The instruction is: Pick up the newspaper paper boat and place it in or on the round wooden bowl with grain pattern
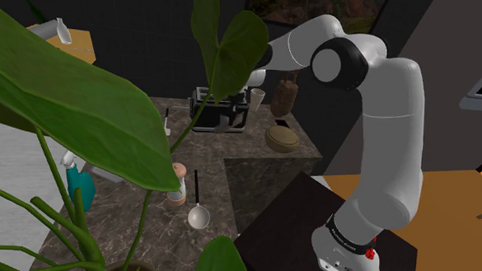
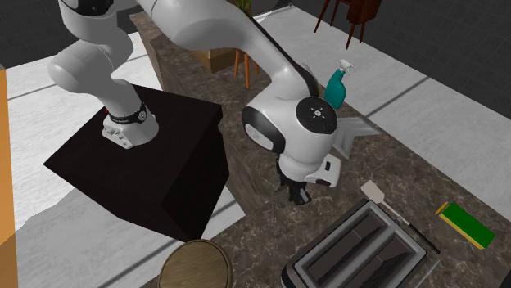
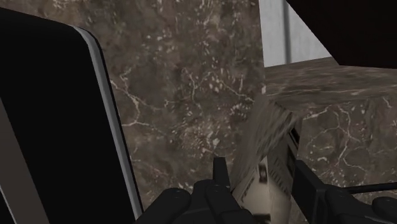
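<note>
One newspaper paper boat [image 3: 267, 159], printed grey and white, is seen in the wrist view between the two black fingers [image 3: 219, 175] of the gripper [image 2: 296, 195], over the dark marbled desk [image 2: 418, 164] and just beside the black, silver-edged toaster [image 2: 360, 249]. The fingers are set a moderate way apart, one on each side of the boat; whether they touch it cannot be told. One round wooden bowl [image 1: 282, 138], brown with a grained face, is placed on the desk near the toaster, at the desk's edge toward the stand [image 2: 147, 155]; in the second exterior view it is cut by the bottom edge and lies well apart from the gripper. One white arm [image 1: 388, 136] is bent from the stand over the desk, with the gripper pointed downward beside the toaster. Other items recorded on the desk: one spatula [image 2: 378, 194] just beside the toaster, one green sponge [image 2: 465, 225], one teal spray bottle [image 2: 337, 82], one ladle [image 1: 197, 210]. Several large green plant leaves [image 1: 67, 100] are spread across the shoulder view's left.
</note>
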{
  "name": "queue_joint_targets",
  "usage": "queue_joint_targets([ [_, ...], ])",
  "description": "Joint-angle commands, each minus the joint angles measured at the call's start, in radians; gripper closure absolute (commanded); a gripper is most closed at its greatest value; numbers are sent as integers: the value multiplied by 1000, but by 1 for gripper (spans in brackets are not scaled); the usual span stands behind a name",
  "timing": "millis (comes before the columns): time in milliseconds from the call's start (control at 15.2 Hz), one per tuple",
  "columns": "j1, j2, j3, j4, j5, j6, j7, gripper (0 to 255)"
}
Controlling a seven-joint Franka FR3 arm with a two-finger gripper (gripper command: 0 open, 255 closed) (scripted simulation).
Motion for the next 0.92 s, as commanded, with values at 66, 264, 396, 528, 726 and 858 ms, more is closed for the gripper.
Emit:
queue_joint_targets([
  [66, 2, -25, -5, 7, -8, -32, 6, 255],
  [264, 4, -43, -8, 14, -14, -56, 11, 255],
  [396, -20, -68, -20, -27, -15, -44, -29, 255],
  [528, -45, -90, -33, -62, -16, -34, -69, 255],
  [726, -84, -118, -52, -106, -17, -22, -130, 255],
  [858, -111, -132, -65, -130, -18, -17, -172, 255],
])
